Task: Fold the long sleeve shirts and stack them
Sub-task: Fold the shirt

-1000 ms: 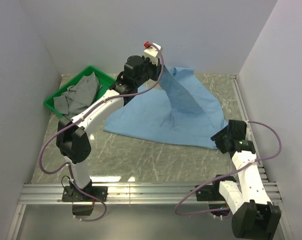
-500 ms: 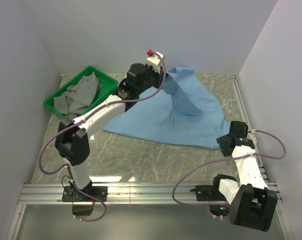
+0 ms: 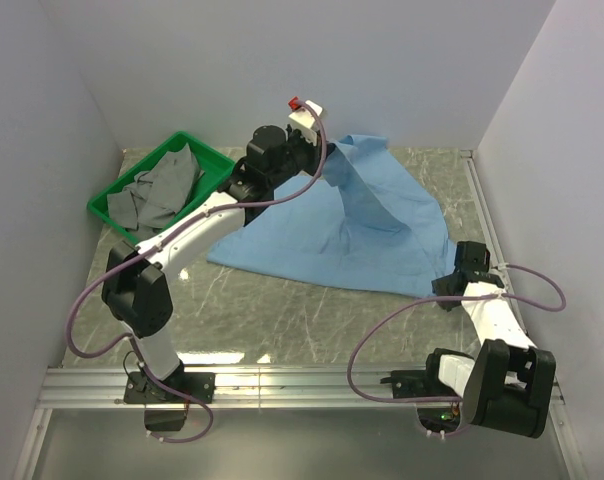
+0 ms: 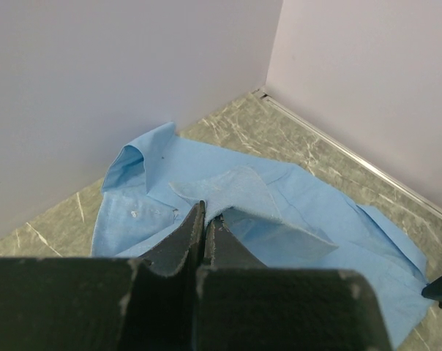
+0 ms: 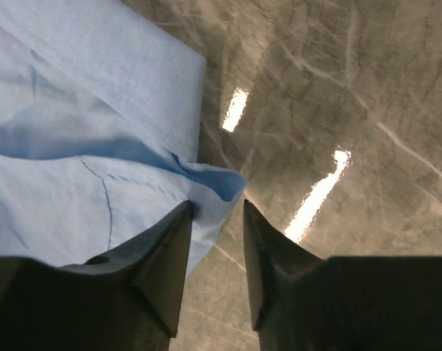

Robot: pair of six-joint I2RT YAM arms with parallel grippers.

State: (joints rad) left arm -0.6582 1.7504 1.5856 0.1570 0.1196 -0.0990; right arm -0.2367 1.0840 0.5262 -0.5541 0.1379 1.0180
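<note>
A light blue long sleeve shirt (image 3: 322, 235) lies spread over the back half of the table, its collar (image 4: 137, 157) toward the back wall. My left gripper (image 3: 324, 165) is shut on a raised fold of it (image 4: 205, 212), so the cloth hangs in a peak below the fingers. My right gripper (image 3: 448, 286) is low at the shirt's near right corner. In the right wrist view its jaws (image 5: 217, 205) stand apart, with the corner's tip (image 5: 221, 183) lying between them. The left finger rests on the cloth and the right one is over bare table.
A green bin (image 3: 210, 152) holding grey clothes (image 3: 162, 190) stands at the back left. White walls close in the table on the left, back and right. A metal rail (image 3: 282, 380) runs along the near edge.
My right gripper has come down at the shirt's near right corner and its jaws have narrowed. The left gripper has shifted slightly while keeping the shirt's fold lifted.
</note>
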